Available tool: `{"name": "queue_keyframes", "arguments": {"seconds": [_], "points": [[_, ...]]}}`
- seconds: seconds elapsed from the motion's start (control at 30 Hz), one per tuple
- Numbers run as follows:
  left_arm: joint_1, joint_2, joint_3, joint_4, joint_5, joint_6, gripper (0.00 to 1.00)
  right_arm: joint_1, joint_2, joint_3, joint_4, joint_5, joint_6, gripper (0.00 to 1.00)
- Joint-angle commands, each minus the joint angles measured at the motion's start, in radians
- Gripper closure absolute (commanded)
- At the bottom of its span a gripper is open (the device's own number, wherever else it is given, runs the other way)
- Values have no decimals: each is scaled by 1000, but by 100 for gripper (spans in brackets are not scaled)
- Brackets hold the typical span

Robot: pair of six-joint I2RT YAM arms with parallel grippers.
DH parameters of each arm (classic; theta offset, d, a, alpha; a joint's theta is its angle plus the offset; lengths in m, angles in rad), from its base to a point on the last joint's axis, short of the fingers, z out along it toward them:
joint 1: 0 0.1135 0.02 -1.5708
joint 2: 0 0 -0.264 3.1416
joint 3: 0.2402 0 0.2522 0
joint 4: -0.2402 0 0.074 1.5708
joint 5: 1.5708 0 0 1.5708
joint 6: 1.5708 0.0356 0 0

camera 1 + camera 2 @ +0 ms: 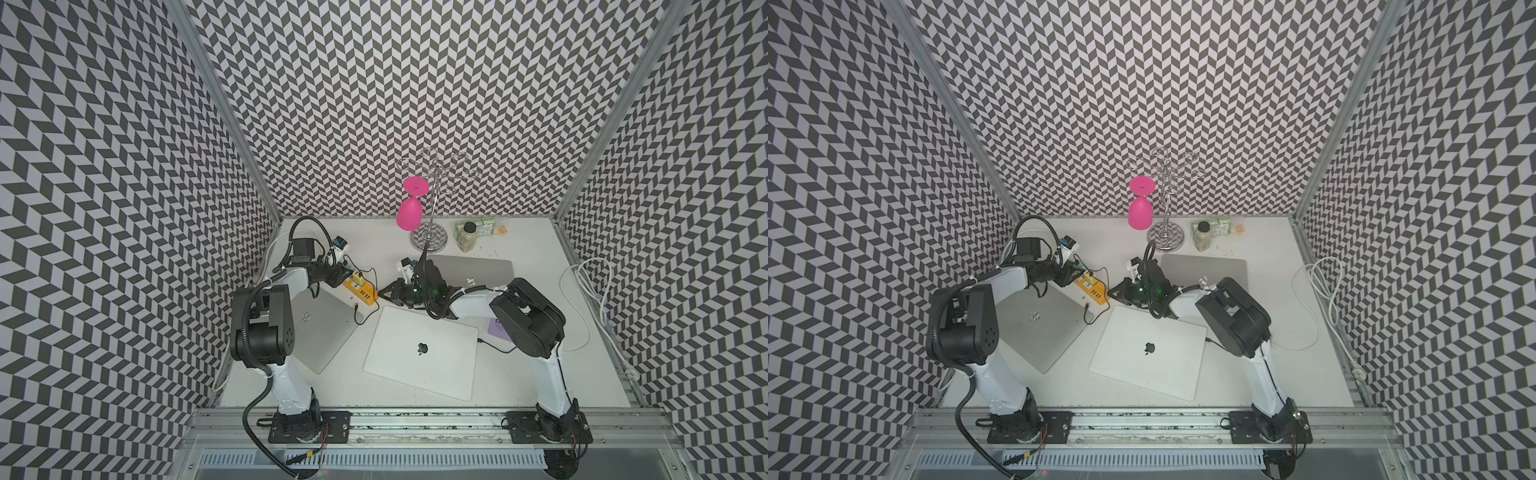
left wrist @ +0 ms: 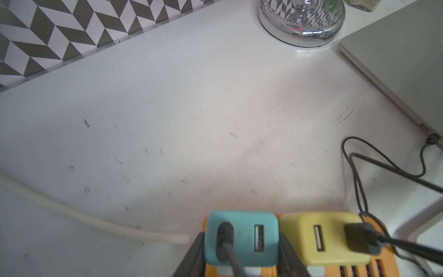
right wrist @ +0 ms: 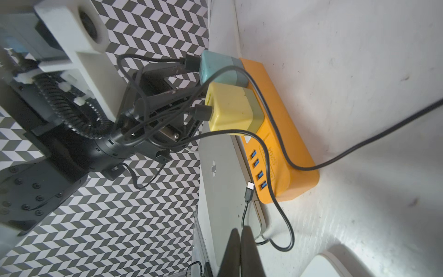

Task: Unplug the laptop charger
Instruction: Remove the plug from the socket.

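Observation:
An orange power strip [image 3: 282,144] lies on the table between the arms, also seen in a top view [image 1: 360,287]. Plugged into it side by side are a teal charger [image 2: 242,237] and a yellow charger [image 2: 328,237], each with a black cable in its face. My left gripper [image 2: 242,239] has its two dark fingers pressed against the teal charger's sides. A loose USB-C plug [image 3: 250,189] rests on the left silver laptop [image 1: 328,328]. My right gripper [image 3: 241,231] hangs shut and empty just right of the strip.
A white laptop [image 1: 422,349] lies mid-table and a grey laptop [image 1: 473,270] behind my right arm has a black cable plugged into its edge [image 2: 432,138]. At the back stand a chrome glass rack [image 1: 428,241] with a pink glass [image 1: 409,212] and a jar [image 1: 467,239]. A white cable [image 1: 590,291] coils at the right.

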Motion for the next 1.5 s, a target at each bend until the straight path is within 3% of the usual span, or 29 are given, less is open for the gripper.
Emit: {"name": "queue_keyframes", "arguments": {"seconds": [0.0, 0.63, 0.83, 1.47], "points": [[-6, 11, 19, -5, 19, 20, 56, -5, 16, 23, 50, 11, 9, 100], [-19, -32, -18, 28, -43, 29, 72, 12, 43, 67, 0, 84, 62, 100], [-19, -46, -35, 38, -52, 30, 74, 51, 52, 97, -46, 151, 24, 100], [-19, -52, -51, 46, -44, 22, 75, 78, 166, 215, -136, 187, -34, 100]]}}
